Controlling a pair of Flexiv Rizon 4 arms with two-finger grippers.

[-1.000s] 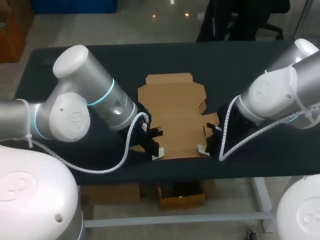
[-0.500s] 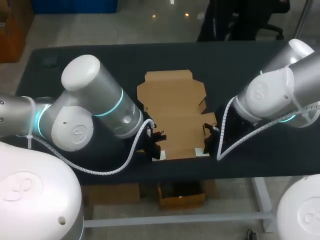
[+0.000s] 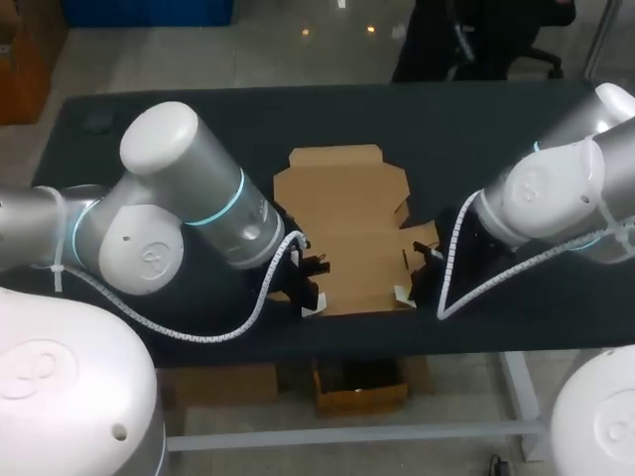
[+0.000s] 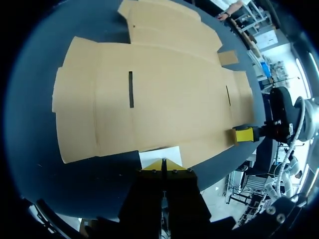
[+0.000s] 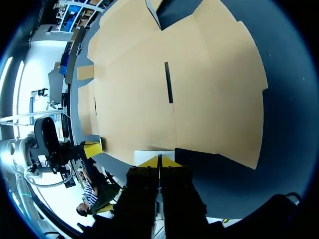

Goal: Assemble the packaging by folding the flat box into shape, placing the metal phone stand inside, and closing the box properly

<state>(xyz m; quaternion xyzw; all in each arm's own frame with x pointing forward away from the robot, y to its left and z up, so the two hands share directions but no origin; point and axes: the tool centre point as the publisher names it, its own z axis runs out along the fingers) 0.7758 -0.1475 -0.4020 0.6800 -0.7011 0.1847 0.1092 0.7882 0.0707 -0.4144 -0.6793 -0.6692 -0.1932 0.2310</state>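
Observation:
The flat brown cardboard box [image 3: 347, 223] lies unfolded in the middle of the dark table [image 3: 496, 129]. My left gripper [image 3: 312, 303] is shut at the box's near left corner. In the left wrist view its closed yellow tips [image 4: 163, 166] touch a small white patch [image 4: 160, 154] at the cardboard's [image 4: 149, 94] edge. My right gripper [image 3: 407, 295] is shut at the near right corner. Its tips [image 5: 159, 162] meet a similar white patch [image 5: 154, 153] beside the cardboard [image 5: 174, 74]. Each wrist view shows the other arm's yellow tip [image 4: 244, 134] [image 5: 92, 148] across the box. No metal phone stand shows in any view.
The table's front edge [image 3: 357, 332] runs just in front of both grippers. A small dark round object [image 3: 97, 122] sits at the far left corner. Bare table surface lies to the left and right of the box.
The box slid slightly away and then came back. My left arm's elbow swung right and my right arm shifted a little. Both grippers stayed shut at the box's near corners.

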